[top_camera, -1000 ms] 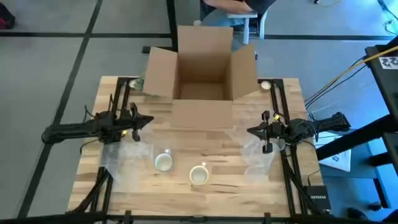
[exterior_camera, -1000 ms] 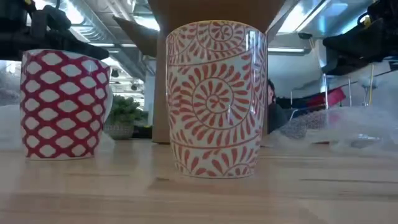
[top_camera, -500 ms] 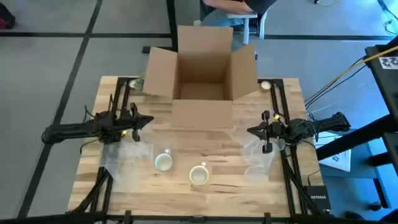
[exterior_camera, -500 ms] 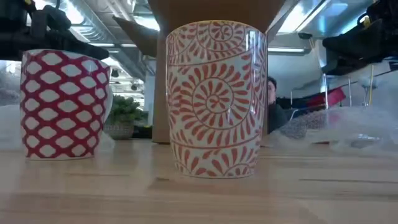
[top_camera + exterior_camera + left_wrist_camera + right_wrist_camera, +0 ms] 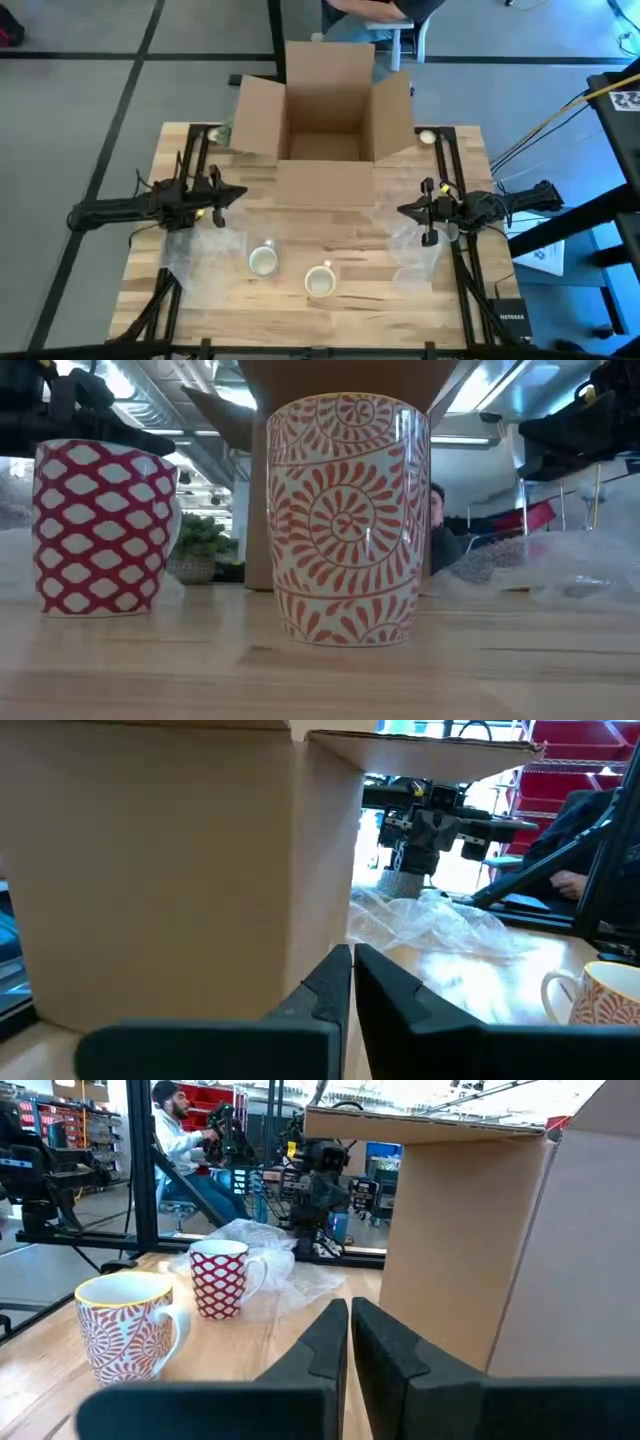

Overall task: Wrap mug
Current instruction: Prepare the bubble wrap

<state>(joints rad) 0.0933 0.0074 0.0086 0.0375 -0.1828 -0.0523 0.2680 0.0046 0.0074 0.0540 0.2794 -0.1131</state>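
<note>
Swirl mug (image 5: 319, 282) and lattice mug (image 5: 262, 260) sitting lower centre on tabletop (image 5: 350, 230), unwrapped. Left tool (image 5: 221, 194) and right tool (image 5: 418, 211) hovering mid-frame, fingers closed, gripping nothing. Wrapping seemingly not starting; next calling for grabbing bubble wrap (image 5: 200, 262). Box (image 5: 322, 105) standing open at top.

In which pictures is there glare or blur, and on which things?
Low view: a bright vertical glare streak on the swirl mug; the room behind is washed out. Left wrist view: the window behind the right gripper is overexposed. Right wrist view: the ceiling lights are blown out.
</note>
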